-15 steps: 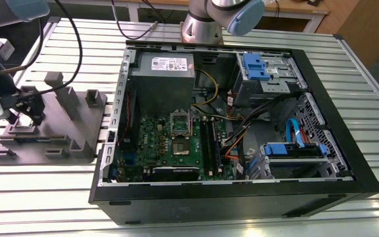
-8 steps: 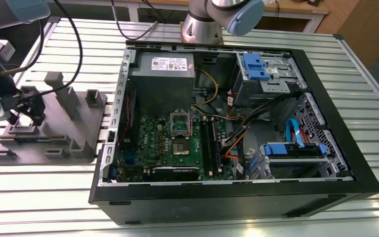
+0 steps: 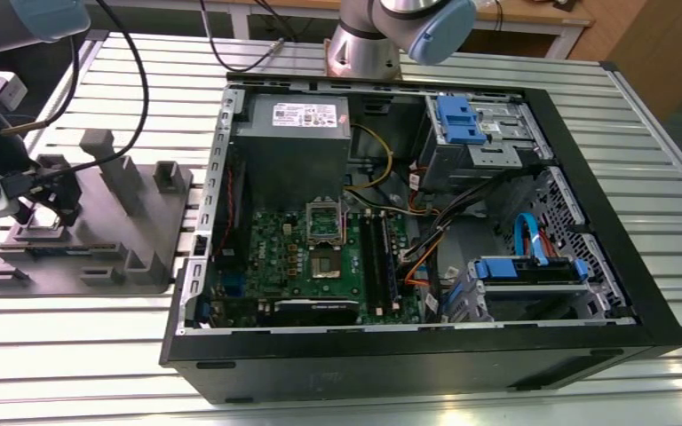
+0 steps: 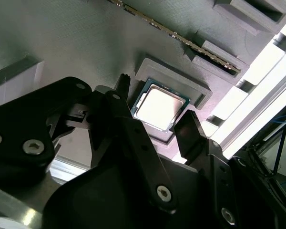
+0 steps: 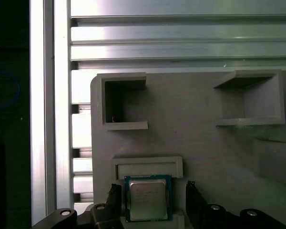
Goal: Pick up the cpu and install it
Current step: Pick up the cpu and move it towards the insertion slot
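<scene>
The cpu [image 4: 160, 106] [image 5: 148, 198], a small square chip with a pale metal top and a greenish rim, lies flat in a shallow nest on the grey tray [image 4: 62, 33] [image 5: 190, 133]. In both wrist views my gripper [image 4: 156, 104] [image 5: 151, 194] is open, just above the chip. One black fingertip [image 4: 124, 82] stands on one side of the chip and the other on the opposite side, each with a small gap to it. In the exterior view the gripper [image 3: 43, 202] hangs over the tray [image 3: 92, 266] at that view's left.
An open computer case [image 3: 424, 355] lies at the exterior view's right of the tray. Its motherboard carries a raised silver socket frame [image 3: 323, 217] and black memory slots [image 3: 376, 250]. Upright blocks [image 3: 102, 155] rise from the tray. A memory stick [image 4: 181, 37] sits in a tray slot.
</scene>
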`<act>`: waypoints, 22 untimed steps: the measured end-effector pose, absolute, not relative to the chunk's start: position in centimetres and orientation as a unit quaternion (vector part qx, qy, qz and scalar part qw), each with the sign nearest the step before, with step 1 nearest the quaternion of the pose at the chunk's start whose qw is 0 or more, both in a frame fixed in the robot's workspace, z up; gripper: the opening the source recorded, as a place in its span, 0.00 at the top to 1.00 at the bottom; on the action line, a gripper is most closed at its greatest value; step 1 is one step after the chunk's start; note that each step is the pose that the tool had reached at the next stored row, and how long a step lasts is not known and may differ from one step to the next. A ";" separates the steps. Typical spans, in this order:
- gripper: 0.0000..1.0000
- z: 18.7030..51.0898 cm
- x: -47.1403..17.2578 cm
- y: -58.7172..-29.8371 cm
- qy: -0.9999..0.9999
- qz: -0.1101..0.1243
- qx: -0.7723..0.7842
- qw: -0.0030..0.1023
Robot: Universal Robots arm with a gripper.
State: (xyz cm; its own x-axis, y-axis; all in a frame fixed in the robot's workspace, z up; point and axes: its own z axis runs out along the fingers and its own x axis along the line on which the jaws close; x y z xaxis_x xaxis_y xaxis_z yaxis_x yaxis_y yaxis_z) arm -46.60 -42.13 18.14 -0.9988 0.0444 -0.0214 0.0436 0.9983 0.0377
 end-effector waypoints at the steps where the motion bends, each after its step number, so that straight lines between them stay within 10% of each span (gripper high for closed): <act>1: 0.35 18.1 -46.6 -42.1 1.000 0.019 0.022 0.011; 22: 0.44 18.1 -47.0 -42.1 0.999 0.021 0.022 0.012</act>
